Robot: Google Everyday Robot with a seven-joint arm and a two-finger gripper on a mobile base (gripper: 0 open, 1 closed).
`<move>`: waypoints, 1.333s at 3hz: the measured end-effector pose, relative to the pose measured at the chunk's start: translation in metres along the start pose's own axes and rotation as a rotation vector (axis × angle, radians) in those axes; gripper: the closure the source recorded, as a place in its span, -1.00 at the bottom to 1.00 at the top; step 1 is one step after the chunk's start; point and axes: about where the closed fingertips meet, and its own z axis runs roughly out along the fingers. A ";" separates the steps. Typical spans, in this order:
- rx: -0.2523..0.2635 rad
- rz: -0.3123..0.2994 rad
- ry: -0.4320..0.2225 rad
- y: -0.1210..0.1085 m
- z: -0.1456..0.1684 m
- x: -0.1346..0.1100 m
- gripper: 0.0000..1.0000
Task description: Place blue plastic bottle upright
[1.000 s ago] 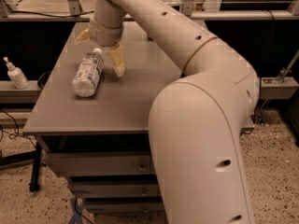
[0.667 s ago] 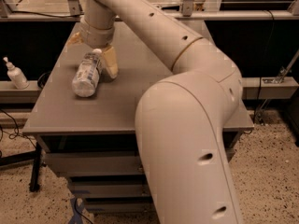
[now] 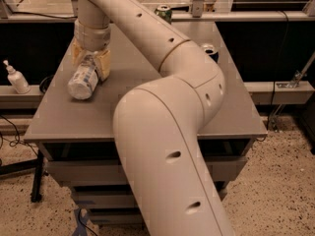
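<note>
The arm [image 3: 162, 132] enters from the lower centre of the view, bends at a large joint over the table [image 3: 59, 117] and extends to the table's far left area.

The gripper [image 3: 91, 65] is positioned at the far left of the table, pointing down at the surface. Its yellowish fingers [image 3: 103, 65] stand on either side of the bottle [image 3: 82, 80] at its far end, closing but not yet clasping it.

The bottle lies on its side on the table, near the left edge. Its base faces the camera and slightly left. Its cap end points away, under the gripper, and is hidden by it. The pale label is visible around the body.

Other items:
- A dark can [image 3: 210, 50] stands on the right part of the table, partly hidden behind the arm.
- A green can [image 3: 164, 12] stands at the far edge of the table, well apart from the bottle.
- A white pump bottle [image 3: 15, 77] stands on a lower ledge to the left, off the table.
</note>
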 end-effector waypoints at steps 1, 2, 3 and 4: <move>-0.003 -0.004 0.002 -0.002 0.000 0.001 0.27; 0.003 -0.039 0.011 -0.009 -0.008 0.003 0.74; 0.065 -0.111 -0.004 -0.015 -0.035 -0.006 1.00; 0.137 -0.184 -0.017 -0.022 -0.065 -0.017 1.00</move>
